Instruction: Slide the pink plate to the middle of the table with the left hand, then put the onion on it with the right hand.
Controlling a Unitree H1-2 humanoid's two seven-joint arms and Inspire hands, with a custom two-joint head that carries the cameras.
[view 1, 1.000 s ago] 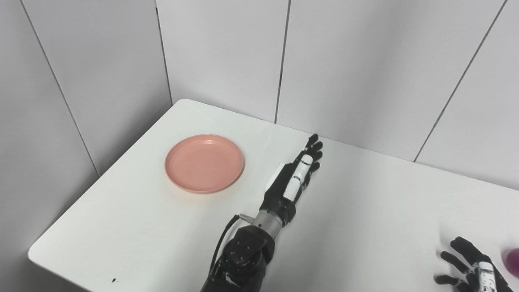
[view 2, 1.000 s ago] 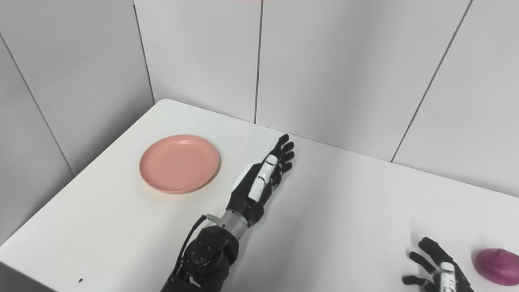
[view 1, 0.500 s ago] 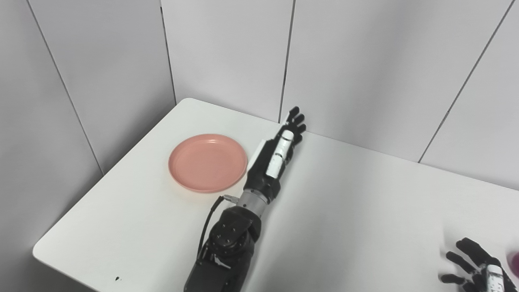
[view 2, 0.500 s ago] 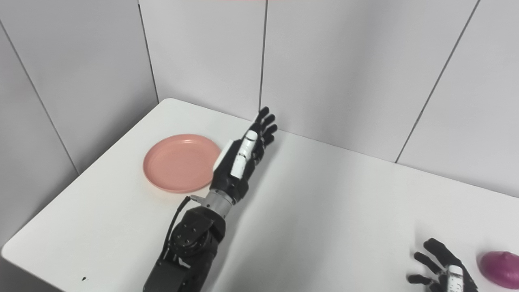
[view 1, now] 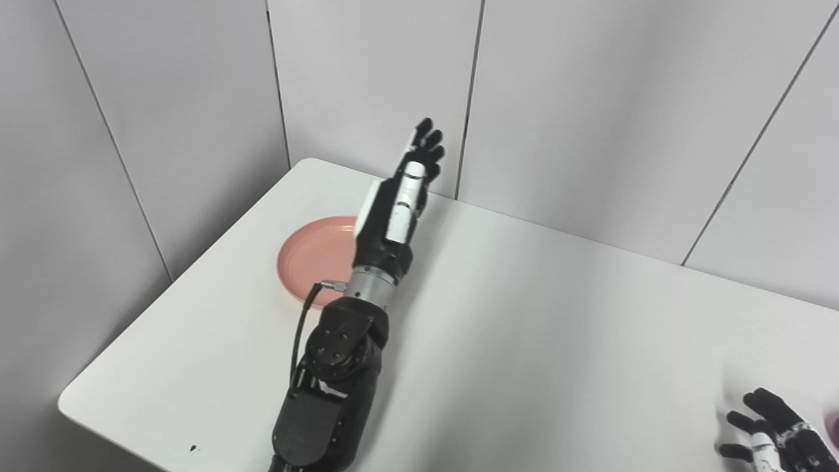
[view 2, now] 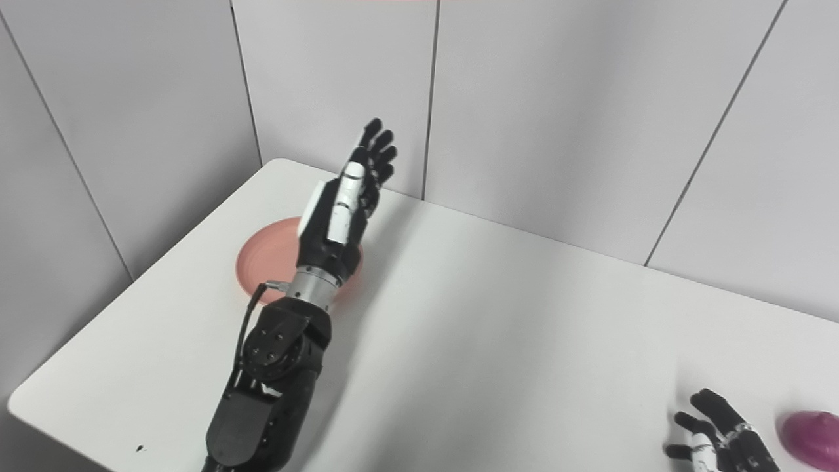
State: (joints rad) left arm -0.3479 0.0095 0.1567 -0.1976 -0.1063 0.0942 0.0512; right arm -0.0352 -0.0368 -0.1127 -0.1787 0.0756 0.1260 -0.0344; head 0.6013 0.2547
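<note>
While the left arm reaches up from the bottom edge across the white surface [view 1: 537,328], its left hand [view 1: 400,196] is raised above the far left part of that surface, fingers [view 1: 427,141] stretched out straight and close together, pointing toward the grey wall panels [view 1: 367,78] behind. It holds nothing and touches nothing. The hand and wrist stand in front of the pink plate [view 1: 314,259], covering the plate's right side in both views; whether the hand is directly over the plate or only in line with it from the cameras cannot be told. The plate lies flat near the far left corner of the surface, well away from the middle, and nothing lies on the part of it that shows. A black cable [view 1: 300,328] loops along the left forearm just below the wrist.

At the bottom right corner the right hand [view 2: 718,426] rests low by the near edge, fingers spread apart and slightly curled, gripping nothing. Just beside it to the right lies the purple onion [view 2: 811,438], cut off by the frame edge, with a narrow gap of bare surface between it and the fingers. A small dark speck [view 1: 192,449] marks the near left edge of the surface.
</note>
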